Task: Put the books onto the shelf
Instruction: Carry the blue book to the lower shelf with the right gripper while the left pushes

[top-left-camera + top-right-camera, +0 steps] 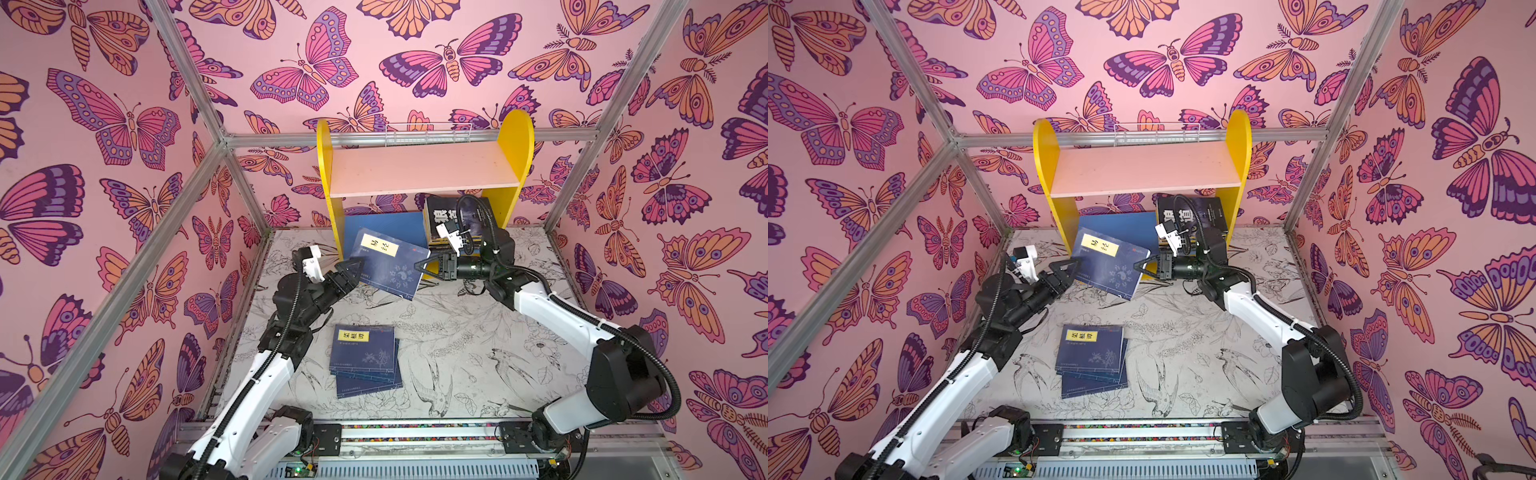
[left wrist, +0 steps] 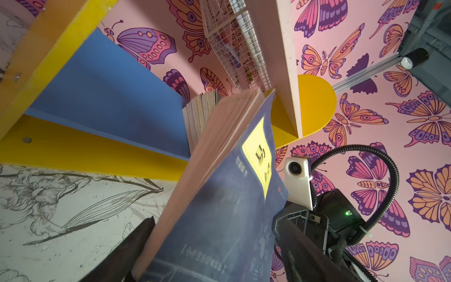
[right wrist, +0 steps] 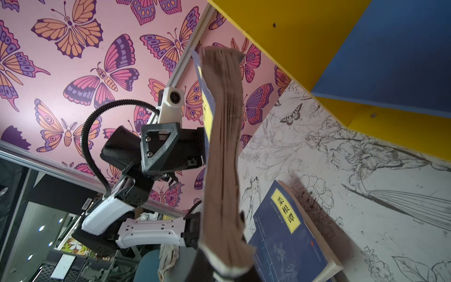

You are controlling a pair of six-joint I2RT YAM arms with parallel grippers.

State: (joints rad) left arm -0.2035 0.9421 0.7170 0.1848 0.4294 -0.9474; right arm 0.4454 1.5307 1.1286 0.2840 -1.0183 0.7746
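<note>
**Step in hand:** handover of one book in front of the shelf (image 1: 514, 137), which stands at the worktop's (image 1: 478, 332) back edge, about mid-width.

- A navy book (image 1: 388, 266) with a yellow title label is tilted and looks raised off the worktop. Its far corner is over the front of the blue lower board (image 1: 382, 224).
- Right gripper (image 1: 419, 268): jaws closed on the book's right edge. In the right wrist view the page block (image 3: 223, 158) runs straight down between them and bows a little.
- Left gripper (image 1: 359, 269): jaws spread wide on either side of the book's left edge. They do not appear to clamp it, so the right arm seems to carry the weight.

**Next move, as I judge it:**
- The left gripper closes on the book's left edge, and the right gripper then lets go.
- The left arm then lays the book on the worktop in front of the shelf.
- A thin paperback held by one edge may sag.

**Counts:**
- Shelf: one, with two boards. The upper board is bare.
- Shelved stack (image 1: 440, 212): at the right end of the lower board, black cover on top. It holds several books, but I cannot count them.
- Worktop stack (image 1: 365, 353): near the front edge, centre. Three navy books are visible.
- Held book: one.
- Grippers: two.
</note>
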